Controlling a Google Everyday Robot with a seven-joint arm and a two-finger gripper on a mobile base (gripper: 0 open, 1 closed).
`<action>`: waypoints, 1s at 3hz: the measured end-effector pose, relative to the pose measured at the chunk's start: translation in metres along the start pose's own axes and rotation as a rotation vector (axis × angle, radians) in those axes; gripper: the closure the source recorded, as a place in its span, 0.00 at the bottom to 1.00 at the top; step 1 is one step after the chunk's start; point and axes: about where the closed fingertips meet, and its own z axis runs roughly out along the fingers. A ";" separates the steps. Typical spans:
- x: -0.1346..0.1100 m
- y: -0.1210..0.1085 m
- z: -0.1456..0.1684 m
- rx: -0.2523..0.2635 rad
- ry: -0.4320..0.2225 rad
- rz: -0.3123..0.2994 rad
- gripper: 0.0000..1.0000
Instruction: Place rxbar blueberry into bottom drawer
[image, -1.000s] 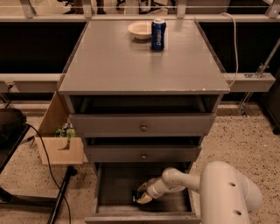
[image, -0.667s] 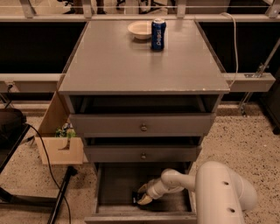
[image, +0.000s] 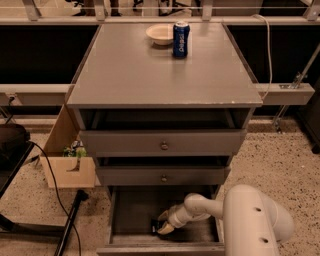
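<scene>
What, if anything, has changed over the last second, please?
Very little. The arm's big white link edged slightly left. The pincer stays low inside the open bottom drawer, right by the rxbar blueberry. The soda can and bowl are where they were.

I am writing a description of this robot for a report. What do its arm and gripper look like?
The arm is smooth and cream-white, with a large rounded shell bearing two small dark holes, narrowing to a ringed wrist. The gripper, inside the bottom drawer, is pale tan. No cables show.
</scene>
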 end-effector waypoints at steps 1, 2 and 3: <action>0.000 0.000 0.000 0.000 0.000 0.000 0.64; 0.000 0.000 0.000 0.000 0.000 0.000 0.39; 0.000 0.000 0.000 0.000 0.000 0.000 0.17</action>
